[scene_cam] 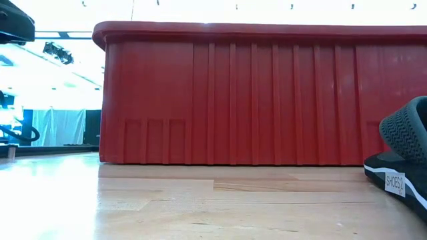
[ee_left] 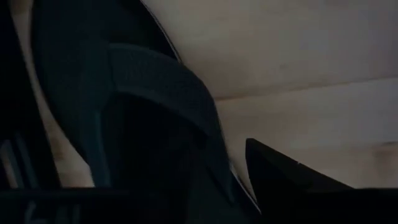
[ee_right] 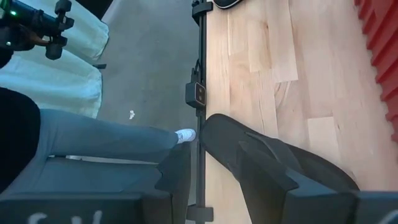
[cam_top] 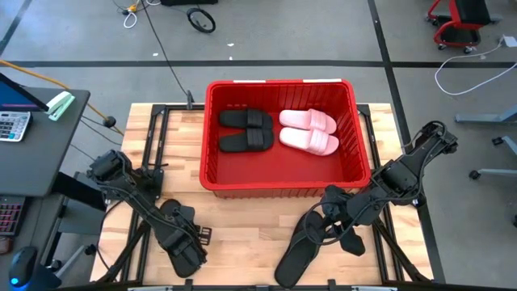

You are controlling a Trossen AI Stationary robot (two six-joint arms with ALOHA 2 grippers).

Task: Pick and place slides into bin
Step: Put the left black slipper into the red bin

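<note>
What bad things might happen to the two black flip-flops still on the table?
The right tool sits over one flip-flop that reaches the table's front edge, so a weak grab might drop it to the floor. The left tool is low on the other flip-flop. Both must clear the red bin's tall wall or catch its rim.

Bright, even overhead light; left wrist view dim, blurred.
</note>
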